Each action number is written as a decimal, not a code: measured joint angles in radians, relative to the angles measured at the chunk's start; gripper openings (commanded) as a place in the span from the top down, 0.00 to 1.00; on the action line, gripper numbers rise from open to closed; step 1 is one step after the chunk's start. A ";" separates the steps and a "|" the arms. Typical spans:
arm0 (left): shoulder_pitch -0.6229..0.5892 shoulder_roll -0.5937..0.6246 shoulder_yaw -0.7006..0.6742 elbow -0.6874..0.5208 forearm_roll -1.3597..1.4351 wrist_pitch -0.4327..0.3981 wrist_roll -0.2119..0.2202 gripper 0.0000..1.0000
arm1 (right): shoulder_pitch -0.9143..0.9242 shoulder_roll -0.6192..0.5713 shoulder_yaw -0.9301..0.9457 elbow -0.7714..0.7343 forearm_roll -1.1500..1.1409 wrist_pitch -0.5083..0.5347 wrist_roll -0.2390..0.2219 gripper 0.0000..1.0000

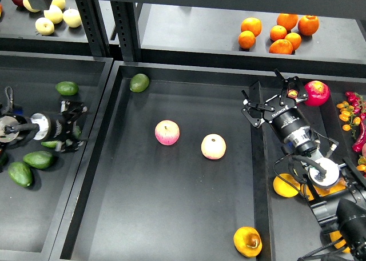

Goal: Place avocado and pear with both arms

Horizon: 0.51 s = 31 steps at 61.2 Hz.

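Note:
Several dark green avocados lie in the left bin, among them one (pixel 67 88) at the back and two (pixel 39 159) at the front left. Another avocado (pixel 139 82) lies at the back left of the middle tray (pixel 171 215). My left gripper (pixel 72 127) reaches in from the left, open, with its fingers spread over the avocado pile and hiding part of it. A golden pear (pixel 247 241) with a brown dent lies at the tray's front right. My right gripper (pixel 269 98) is open and empty above the tray's right wall.
A pink-red apple and a pale cream one lie mid-tray. Oranges (pixel 280 31) and pale fruits (pixel 54 14) sit on the back shelf. A red pomegranate (pixel 316 93) and more yellow fruit (pixel 285 185) lie in the right bin, partly behind my right arm.

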<state>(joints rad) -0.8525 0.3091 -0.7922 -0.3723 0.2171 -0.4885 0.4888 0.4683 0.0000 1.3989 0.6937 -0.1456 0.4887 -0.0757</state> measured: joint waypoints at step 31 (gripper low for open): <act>0.061 -0.038 -0.275 -0.095 -0.212 0.000 0.000 0.05 | 0.015 0.000 -0.007 -0.011 0.000 0.000 -0.002 0.00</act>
<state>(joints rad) -0.7919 0.2710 -1.0675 -0.4673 0.0048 -0.4885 0.4887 0.4829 -0.0001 1.3918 0.6824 -0.1457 0.4887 -0.0774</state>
